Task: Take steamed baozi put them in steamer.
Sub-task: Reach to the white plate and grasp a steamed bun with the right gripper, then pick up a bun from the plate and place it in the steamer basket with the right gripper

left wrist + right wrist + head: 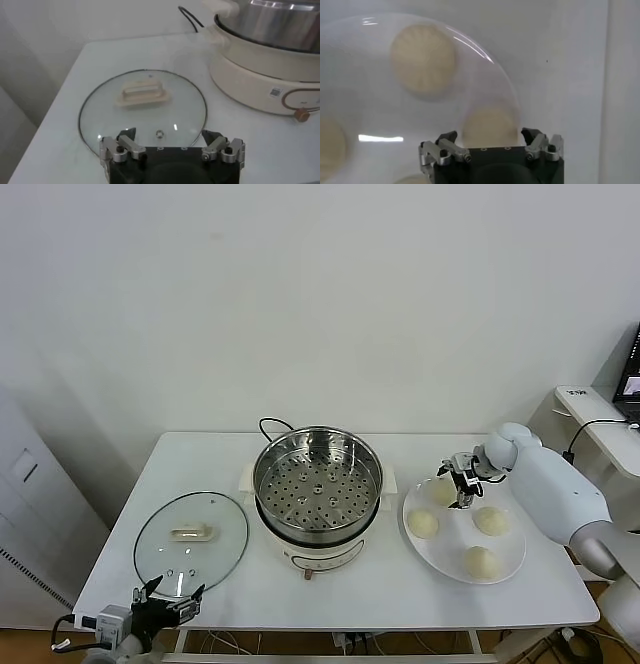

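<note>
Several cream-white steamed baozi lie on a white plate (512,569) right of the steamer (318,474), which stands empty on its white pot base. My right gripper (462,489) is down at the far baozi (441,492), and the near ones (423,524) (491,520) lie untouched. In the right wrist view this gripper (489,135) stands open. Its fingers (447,137) flank the baozi (490,122), and another baozi (422,60) lies farther off. My left gripper (168,596) is parked open at the table's front left, empty (169,136).
A glass lid (190,539) with a cream handle lies flat left of the pot, just beyond the left gripper (142,107). The pot's black cord (272,424) loops behind it. A side table (600,419) stands at the far right.
</note>
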